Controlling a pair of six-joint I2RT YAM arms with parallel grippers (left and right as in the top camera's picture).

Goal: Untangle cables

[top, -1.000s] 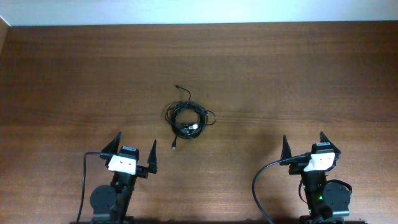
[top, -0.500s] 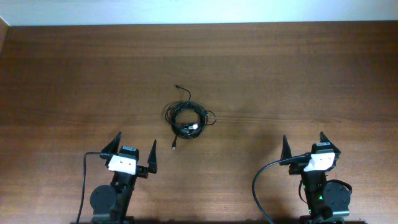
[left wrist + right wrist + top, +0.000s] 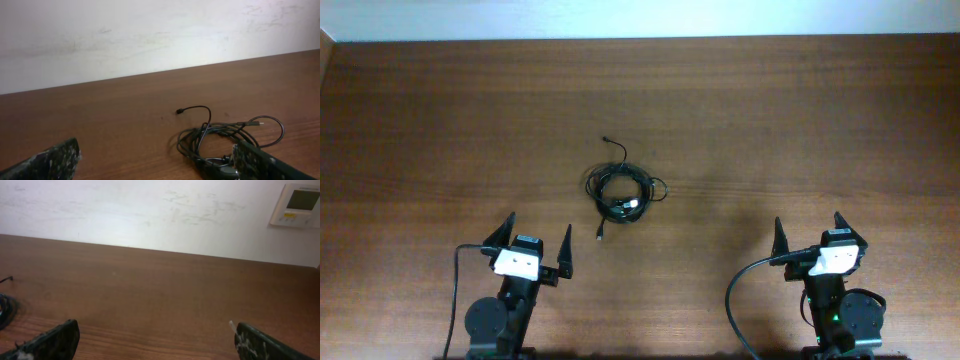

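Several cables (image 3: 623, 190), knotted into one coil, are laid mid-frame on the table (image 3: 840, 120); left gripper (image 3: 540, 221) and right gripper (image 3: 809, 219) are held spread and empty at lower frame, presumably parked before approach.

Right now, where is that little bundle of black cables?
In the overhead view the cables lie coiled near the middle of the table, slightly left of centre, ahead of the left arm and touching neither arm.

Low in the overhead view we see the left gripper (image 3: 539, 222) and right gripper (image 3: 809, 220): pointed black fingers (image 3: 566, 250), white wrist blocks (image 3: 515, 263), round black bases (image 3: 485, 322), thick looping black cables (image 3: 728, 298).
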